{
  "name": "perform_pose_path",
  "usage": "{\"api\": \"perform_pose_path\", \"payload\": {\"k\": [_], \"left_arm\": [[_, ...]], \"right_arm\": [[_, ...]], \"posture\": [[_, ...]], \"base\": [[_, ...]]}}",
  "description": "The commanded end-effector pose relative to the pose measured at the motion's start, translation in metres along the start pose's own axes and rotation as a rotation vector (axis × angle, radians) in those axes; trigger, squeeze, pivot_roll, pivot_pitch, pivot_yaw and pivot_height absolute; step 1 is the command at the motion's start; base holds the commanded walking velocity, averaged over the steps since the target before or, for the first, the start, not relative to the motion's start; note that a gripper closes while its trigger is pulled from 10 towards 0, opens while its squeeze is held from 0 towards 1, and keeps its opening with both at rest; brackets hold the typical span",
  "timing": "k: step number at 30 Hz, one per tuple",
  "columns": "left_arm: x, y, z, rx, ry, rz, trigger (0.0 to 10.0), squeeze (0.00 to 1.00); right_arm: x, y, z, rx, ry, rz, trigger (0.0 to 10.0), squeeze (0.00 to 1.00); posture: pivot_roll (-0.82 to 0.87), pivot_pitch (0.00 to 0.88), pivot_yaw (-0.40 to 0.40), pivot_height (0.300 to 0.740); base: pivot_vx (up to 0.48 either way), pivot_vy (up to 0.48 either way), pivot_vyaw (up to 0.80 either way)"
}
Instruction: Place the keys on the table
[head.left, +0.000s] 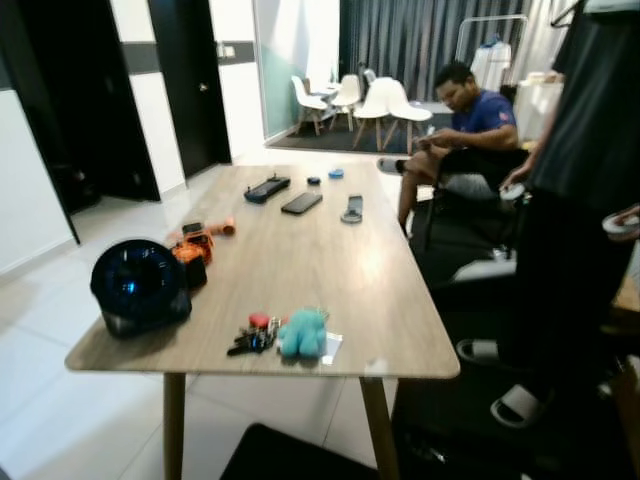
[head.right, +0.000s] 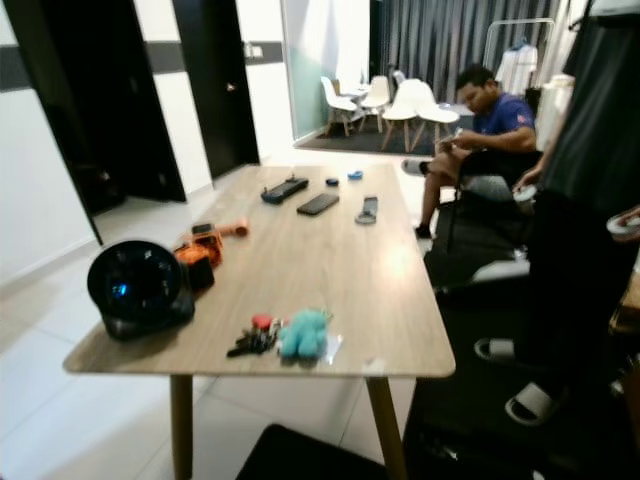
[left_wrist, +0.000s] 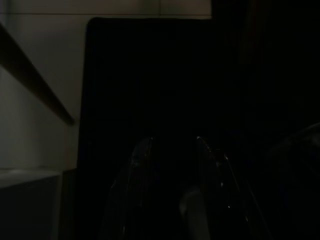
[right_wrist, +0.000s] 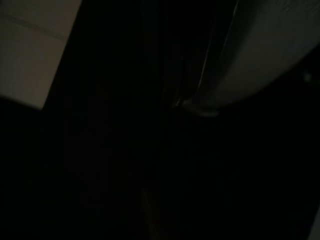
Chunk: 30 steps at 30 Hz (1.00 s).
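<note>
keys (head.left: 254, 337) on table (head.left: 300, 265) near edge | left end effector (left_wrist: 172, 150) low, apart

black fan (head.left: 140, 285) | phone (head.left: 301, 203); remote (head.left: 267, 187) | seated person (head.left: 470, 135)

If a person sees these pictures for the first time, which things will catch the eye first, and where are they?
A long wooden table runs away from the camera. Near its front edge lie the keys beside a turquoise plush toy, and a round dark blue fan stands at the front left corner. A seated person is at the far right end, and a standing person in black is closer on the right.
</note>
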<state>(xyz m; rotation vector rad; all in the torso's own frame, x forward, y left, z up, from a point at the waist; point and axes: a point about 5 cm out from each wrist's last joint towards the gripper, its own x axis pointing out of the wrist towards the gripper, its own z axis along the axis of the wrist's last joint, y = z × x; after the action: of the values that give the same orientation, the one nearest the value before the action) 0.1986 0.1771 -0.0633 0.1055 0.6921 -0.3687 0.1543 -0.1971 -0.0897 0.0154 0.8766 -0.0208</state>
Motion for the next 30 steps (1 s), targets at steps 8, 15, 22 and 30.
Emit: {"api": "perform_pose_path", "payload": {"k": [8,15,22,30], "left_arm": [[-0.0038,0.0026,-0.0065,0.000,0.021,0.003,10.0,0.00],[-0.0039,0.0031,-0.0061,0.002,0.020,0.004,10.0,0.00],[-0.0026,0.0021,-0.0043,0.011,0.018,0.003,10.0,0.00],[-0.0026,0.0020,-0.0039,0.017,0.015,0.002,10.0,0.00]], "right_arm": [[-0.0002,0.0079,-0.0037,0.013,0.007,0.015,10.0,0.00],[-0.0001,0.0089,-0.0034,0.011,0.005,0.017,10.0,0.00],[0.0001,0.0102,-0.0032,0.004,0.004,0.021,10.0,0.00],[0.0002,0.0109,-0.0031,0.001,0.003,0.022,10.0,0.00]], "posture": [[0.05,0.043,0.029,0.740],[0.05,0.043,0.030,0.740],[0.05,0.042,0.031,0.740],[0.05,0.041,0.032,0.740]], "base": [[-0.375,0.000,0.00],[-0.374,0.000,0.00],[-0.053,0.000,0.00],[0.000,0.000,0.00]]}}
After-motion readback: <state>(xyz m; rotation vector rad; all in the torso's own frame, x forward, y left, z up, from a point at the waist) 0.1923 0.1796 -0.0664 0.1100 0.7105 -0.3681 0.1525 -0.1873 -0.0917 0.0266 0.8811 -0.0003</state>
